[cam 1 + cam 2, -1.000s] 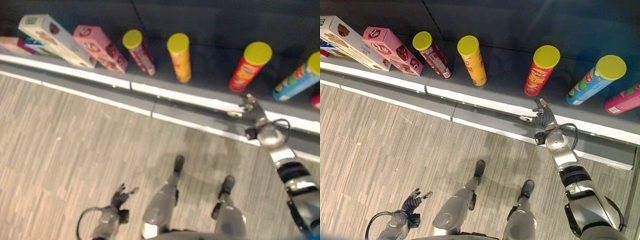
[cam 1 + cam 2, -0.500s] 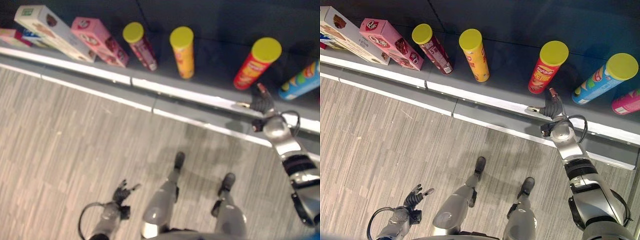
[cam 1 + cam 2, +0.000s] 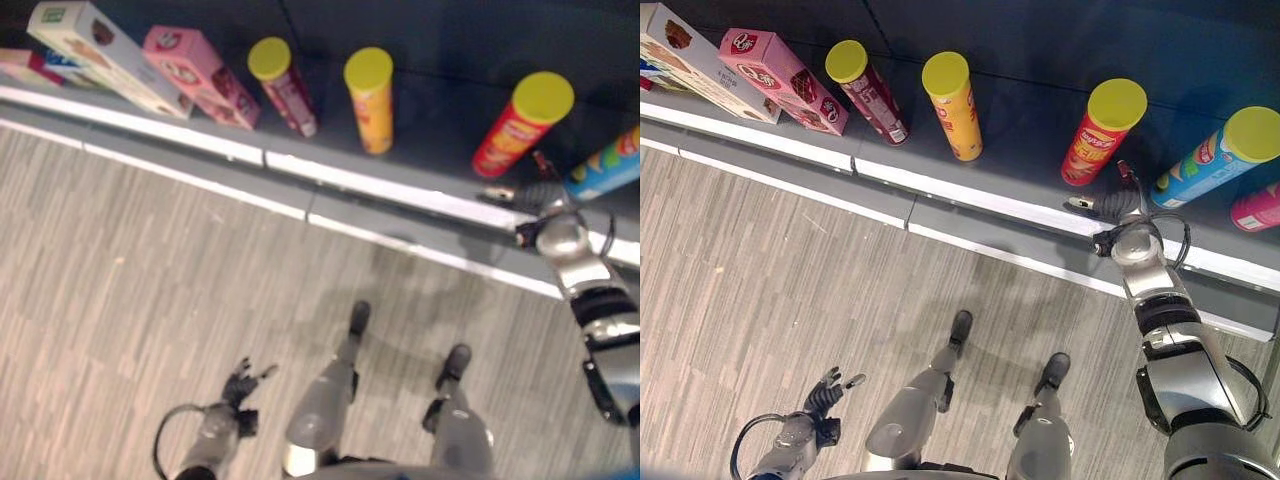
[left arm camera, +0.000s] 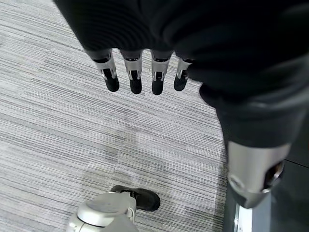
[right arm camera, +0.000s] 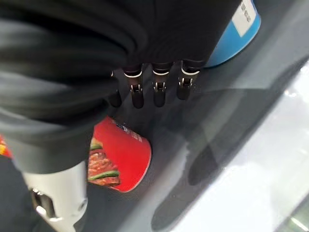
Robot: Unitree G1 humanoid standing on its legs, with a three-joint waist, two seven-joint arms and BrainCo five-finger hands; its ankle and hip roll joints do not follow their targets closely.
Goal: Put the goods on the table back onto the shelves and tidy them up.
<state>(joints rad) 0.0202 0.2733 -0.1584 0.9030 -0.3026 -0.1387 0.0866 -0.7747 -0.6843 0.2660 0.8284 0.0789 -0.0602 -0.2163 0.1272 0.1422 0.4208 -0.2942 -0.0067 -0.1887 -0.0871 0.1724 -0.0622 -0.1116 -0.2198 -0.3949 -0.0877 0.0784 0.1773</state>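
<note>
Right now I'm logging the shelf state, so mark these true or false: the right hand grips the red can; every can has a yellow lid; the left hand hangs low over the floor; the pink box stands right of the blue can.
1. The right hand grips the red can. False: its fingers are straight, beside the can, holding nothing.
2. The red, blue, orange and dark red cans have yellow lids. True.
3. The left hand hangs open over the floor. True.
4. The pink box stands right of the blue can. False: it is far to its left.
</note>
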